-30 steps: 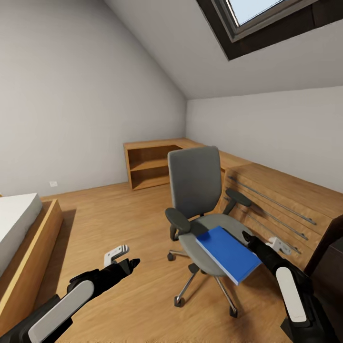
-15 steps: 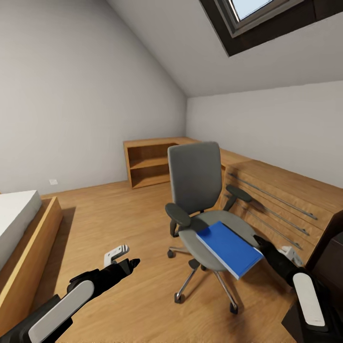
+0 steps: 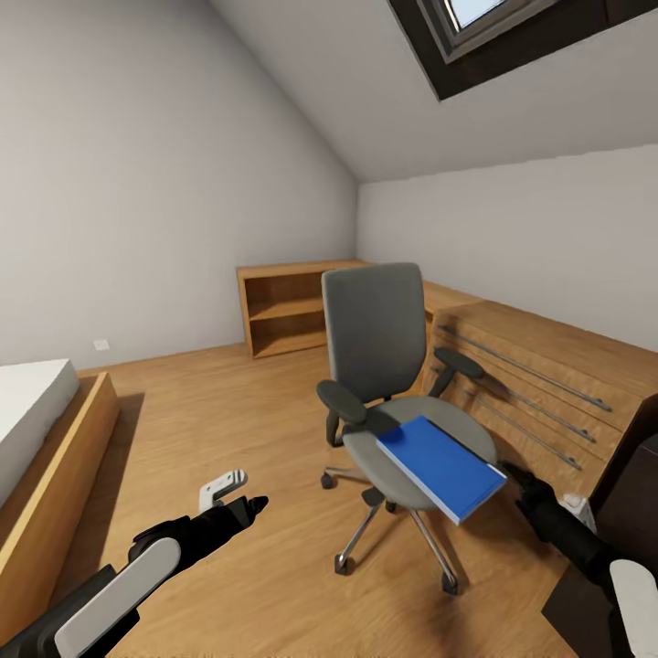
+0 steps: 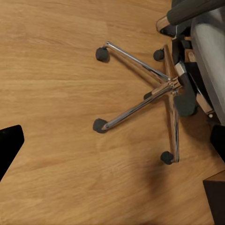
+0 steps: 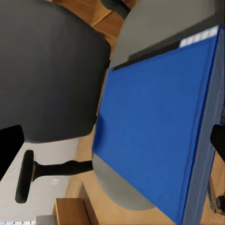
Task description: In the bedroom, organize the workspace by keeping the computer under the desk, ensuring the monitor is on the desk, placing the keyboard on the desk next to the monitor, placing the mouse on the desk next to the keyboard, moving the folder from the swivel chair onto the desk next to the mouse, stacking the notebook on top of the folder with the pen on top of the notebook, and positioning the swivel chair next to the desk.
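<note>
The grey swivel chair (image 3: pixel 375 352) stands mid-room on the wooden floor. A blue folder (image 3: pixel 441 466) lies on its seat, jutting over the front right rim. My right gripper (image 3: pixel 535 486) hovers open just right of the folder's corner, apart from it. The right wrist view looks along the blue folder (image 5: pixel 159 140) with the fingers spread to either side. My left gripper (image 3: pixel 243 492) hangs open over bare floor left of the chair. In the left wrist view it sits above the chair's chrome star base (image 4: pixel 164 89).
A low wooden shelf unit (image 3: pixel 288 311) stands at the back wall. A wooden drawer unit with metal rails (image 3: pixel 530 375) runs along the right wall. A bed (image 3: pixel 37 411) sits at the left and dark furniture (image 3: pixel 631 493) at the lower right.
My right arm has drawn back toward the lower right, off the folder's edge. The view has tilted slightly. The left arm has held still.
</note>
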`<state>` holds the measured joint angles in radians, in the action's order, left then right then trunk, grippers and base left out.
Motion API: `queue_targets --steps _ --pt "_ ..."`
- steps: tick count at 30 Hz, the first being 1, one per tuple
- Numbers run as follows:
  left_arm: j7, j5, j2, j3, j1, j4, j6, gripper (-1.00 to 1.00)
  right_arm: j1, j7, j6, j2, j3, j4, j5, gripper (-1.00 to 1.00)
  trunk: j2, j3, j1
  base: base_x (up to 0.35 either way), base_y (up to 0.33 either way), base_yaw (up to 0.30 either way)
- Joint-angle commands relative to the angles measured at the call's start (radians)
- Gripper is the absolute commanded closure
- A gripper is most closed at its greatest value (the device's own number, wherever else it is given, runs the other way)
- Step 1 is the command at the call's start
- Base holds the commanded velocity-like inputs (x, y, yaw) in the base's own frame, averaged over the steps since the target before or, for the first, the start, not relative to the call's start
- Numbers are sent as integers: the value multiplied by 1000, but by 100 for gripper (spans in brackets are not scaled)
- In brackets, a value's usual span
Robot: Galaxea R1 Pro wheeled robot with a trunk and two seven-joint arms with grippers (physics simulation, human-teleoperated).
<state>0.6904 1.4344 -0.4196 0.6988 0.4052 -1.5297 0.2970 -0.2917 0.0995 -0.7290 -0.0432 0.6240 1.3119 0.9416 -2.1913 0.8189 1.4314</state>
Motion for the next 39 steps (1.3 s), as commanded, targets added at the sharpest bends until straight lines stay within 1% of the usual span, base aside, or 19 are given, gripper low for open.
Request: queue_targets --steps 1,6,11,17,24,27,32,34,35,37,39 --pt "6 4 -1 2 1 -1 1 -100 -1 6 -7 0 6 -4 0 -100 -8 4 4 0 0 0" --pt "6 4 -1 2 1 -1 1 -100 0 7 -7 -1 12 -37 6 -100 -43 20 23 0 0 0" --pt "6 4 -1 4 1 -1 1 -100 0 8 -6 -1 14 -45 8 -100 -78 36 42 0 0 0" --pt "6 4 -1 4 1 -1 -2 -100 0 8 2 -1 11 -123 8 -100 -120 54 65 0 0 0" --pt "6 4 -1 4 1 -1 -3 -100 0 9 4 0 7 -140 8 -100 -169 76 92 0 0 0" --pt "5 5 -1 5 1 -1 -3 -100 -1 9 5 0 3 -157 6 -100 -169 76 92 0 0 0" --pt "1 6 -1 7 1 -1 -3 -100 -3 11 5 0 -21 -169 5 -100 -169 76 92 0 0 0" --pt "0 6 -1 8 1 -1 -2 -100 -6 10 13 0 -52 -173 2 -100 -169 76 92 0 0 0" --pt "0 6 -1 8 1 -1 -2 -100 -6 10 17 0 -58 -174 1 -100 -169 76 92 0 0 0" --pt "-1 6 -1 8 1 -1 -2 -100 -7 10 41 1 -76 -175 1 -100 -169 76 92 0 0 0" --pt "-1 7 -1 9 1 -1 -2 -100 -7 10 82 2 -100 -176 0 -100 -169 76 92 0 0 0"
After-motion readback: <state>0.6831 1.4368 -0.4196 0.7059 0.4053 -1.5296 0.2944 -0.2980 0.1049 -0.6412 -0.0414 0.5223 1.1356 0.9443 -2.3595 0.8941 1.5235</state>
